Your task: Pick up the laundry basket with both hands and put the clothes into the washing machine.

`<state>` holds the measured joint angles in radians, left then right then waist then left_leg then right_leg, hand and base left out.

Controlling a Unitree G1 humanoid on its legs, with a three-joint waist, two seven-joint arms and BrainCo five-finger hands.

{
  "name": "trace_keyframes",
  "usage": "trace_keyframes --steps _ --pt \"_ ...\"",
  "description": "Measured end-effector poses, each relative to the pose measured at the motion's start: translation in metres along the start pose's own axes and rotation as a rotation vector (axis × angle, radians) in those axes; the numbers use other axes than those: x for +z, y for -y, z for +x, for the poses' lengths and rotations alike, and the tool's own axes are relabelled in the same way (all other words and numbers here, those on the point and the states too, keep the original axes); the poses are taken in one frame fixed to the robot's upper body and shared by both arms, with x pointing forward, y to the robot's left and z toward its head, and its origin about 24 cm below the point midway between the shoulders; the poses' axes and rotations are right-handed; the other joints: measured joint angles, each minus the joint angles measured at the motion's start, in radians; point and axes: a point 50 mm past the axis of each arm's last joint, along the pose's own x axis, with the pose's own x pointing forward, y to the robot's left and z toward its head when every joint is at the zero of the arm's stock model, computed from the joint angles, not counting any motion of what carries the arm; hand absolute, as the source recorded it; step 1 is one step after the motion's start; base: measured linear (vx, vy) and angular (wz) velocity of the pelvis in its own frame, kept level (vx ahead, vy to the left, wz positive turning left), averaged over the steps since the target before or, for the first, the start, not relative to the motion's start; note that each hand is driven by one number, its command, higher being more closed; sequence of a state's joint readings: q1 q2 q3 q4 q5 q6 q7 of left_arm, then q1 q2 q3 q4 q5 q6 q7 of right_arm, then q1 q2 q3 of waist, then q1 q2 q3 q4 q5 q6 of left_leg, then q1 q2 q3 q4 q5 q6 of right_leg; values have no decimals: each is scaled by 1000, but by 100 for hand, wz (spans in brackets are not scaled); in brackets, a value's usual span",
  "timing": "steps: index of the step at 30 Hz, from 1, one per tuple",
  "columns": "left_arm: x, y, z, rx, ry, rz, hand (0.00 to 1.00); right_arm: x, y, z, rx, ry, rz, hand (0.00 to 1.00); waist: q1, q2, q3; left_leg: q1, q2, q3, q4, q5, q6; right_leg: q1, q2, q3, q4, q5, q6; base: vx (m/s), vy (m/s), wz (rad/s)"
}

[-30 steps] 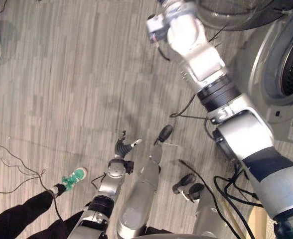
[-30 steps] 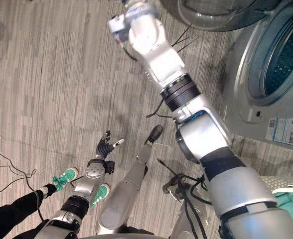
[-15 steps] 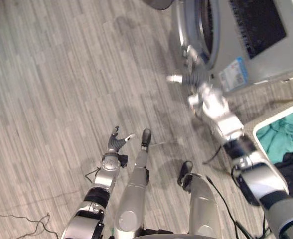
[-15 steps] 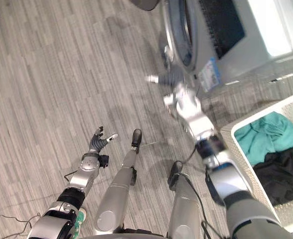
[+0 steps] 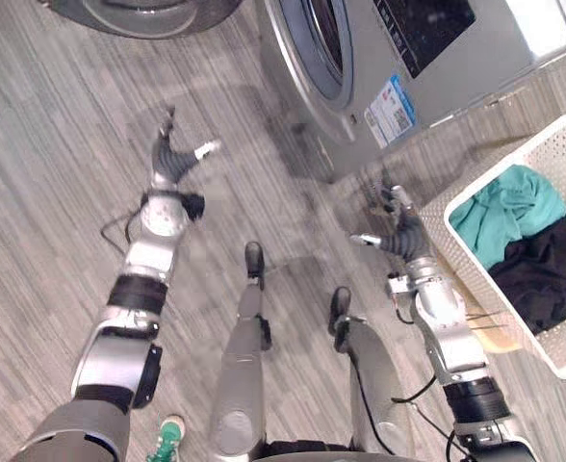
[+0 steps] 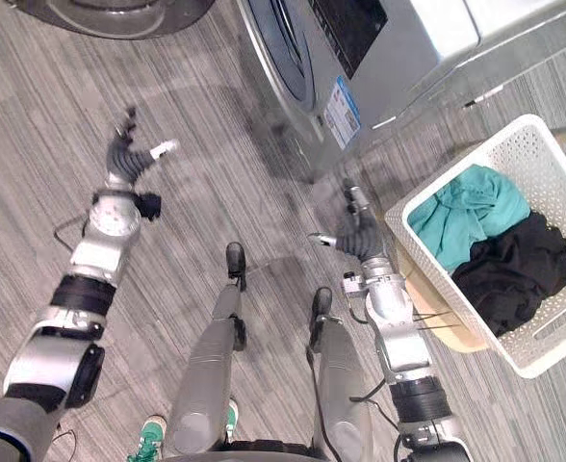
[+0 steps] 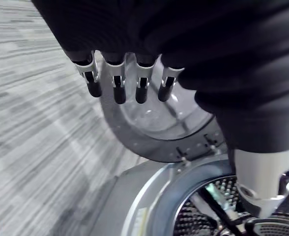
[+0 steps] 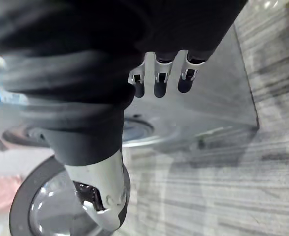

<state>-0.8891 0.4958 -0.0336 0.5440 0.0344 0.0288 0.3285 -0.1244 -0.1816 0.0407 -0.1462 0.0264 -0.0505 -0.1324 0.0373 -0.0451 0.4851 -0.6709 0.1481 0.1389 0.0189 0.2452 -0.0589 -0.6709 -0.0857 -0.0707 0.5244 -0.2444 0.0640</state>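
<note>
Both hands empty, fingers spread wide. My left hand (image 5: pixel 172 154) faces the washing machine (image 5: pixel 398 58); laundry basket (image 6: pixel 553 337), clothes (image 6: pixel 471 207) inside, just beside my right hand (image 5: pixel 398 234), untouched

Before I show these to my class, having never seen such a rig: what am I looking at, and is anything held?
This is a humanoid robot looking down at the floor. The two wide pictures come from cameras in its head; the two close ones from its wrists, looking past the fingers. Its left hand and right hand are open and hold nothing. A white laundry basket with teal and black clothes stands near the washing machine, whose door is open.
</note>
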Motion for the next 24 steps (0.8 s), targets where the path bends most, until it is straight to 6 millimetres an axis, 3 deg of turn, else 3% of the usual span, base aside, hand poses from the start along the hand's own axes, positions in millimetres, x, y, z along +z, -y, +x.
trace_keyframes --steps 7,12,19,24 --pt "39 -42 29 155 84 105 0 6 17 -20 -107 39 15 0 -25 -36 25 -92 26 13 37 -4 1 -71 20 -2 -9 22 -1 4 -19 -8" --pt "48 -62 37 240 74 88 0 6 17 -29 -121 43 46 0 -21 -39 26 -121 45 25 64 -11 1 -71 35 -13 -36 37 -4 18 -9 -2" --pt "49 -79 38 294 76 140 0 0 29 -50 -165 8 42 0 -22 -42 24 -122 46 28 67 -17 4 -63 34 -22 -37 37 -4 4 -2 1" --pt "49 -89 39 337 66 186 0 -3 30 -54 -168 -11 50 0 -21 -46 21 -121 49 27 67 -20 8 -48 37 -33 -59 49 -1 13 -6 2"
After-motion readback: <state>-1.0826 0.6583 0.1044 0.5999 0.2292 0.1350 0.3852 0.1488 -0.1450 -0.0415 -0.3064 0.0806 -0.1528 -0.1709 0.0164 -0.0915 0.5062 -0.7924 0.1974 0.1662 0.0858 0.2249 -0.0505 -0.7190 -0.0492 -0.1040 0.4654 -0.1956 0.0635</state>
